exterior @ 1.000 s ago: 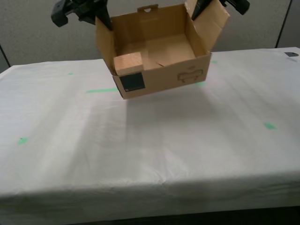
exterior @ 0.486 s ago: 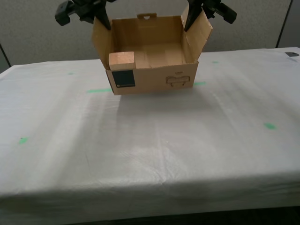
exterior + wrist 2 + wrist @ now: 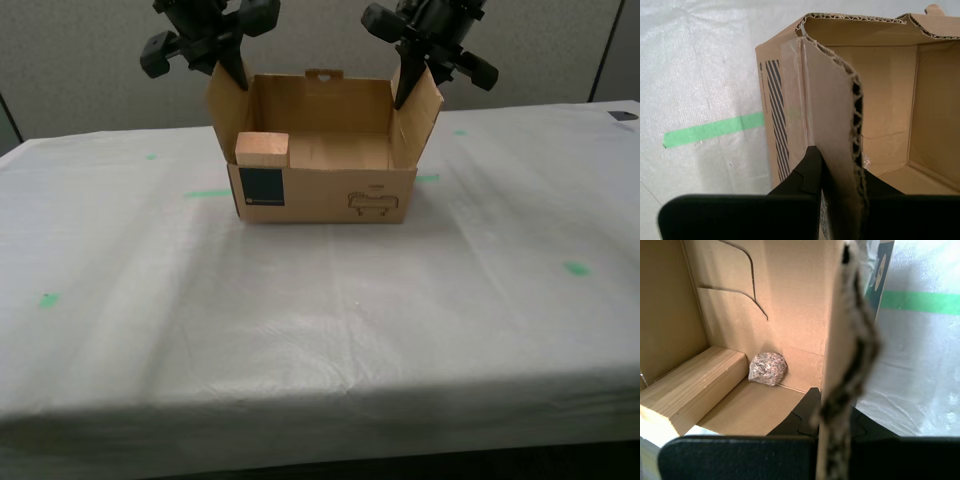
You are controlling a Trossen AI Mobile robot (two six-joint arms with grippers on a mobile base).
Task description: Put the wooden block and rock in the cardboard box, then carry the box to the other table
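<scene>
The cardboard box (image 3: 330,190) stands upright on the other table (image 3: 320,300), its pale cover marked with green tape. The wooden block (image 3: 263,150) lies inside at the front corner on the exterior view's left, also seen from within (image 3: 690,390). The rock (image 3: 767,369) rests on the box floor beside the block and is hidden in the exterior view. My first gripper (image 3: 835,407) is shut on the flap (image 3: 418,110) at the exterior view's right. My second gripper (image 3: 840,172) is shut on the opposite flap (image 3: 832,115).
Green tape strips (image 3: 208,192) lie on the cover beside the box, with smaller marks (image 3: 575,268) further out. A grey partition wall (image 3: 80,60) stands behind the table. The table's front edge (image 3: 320,400) runs across the exterior view.
The box was held up and tilted a second ago. It has come down and levelled out, and now rests flat on the cover with both grippers still on its flaps.
</scene>
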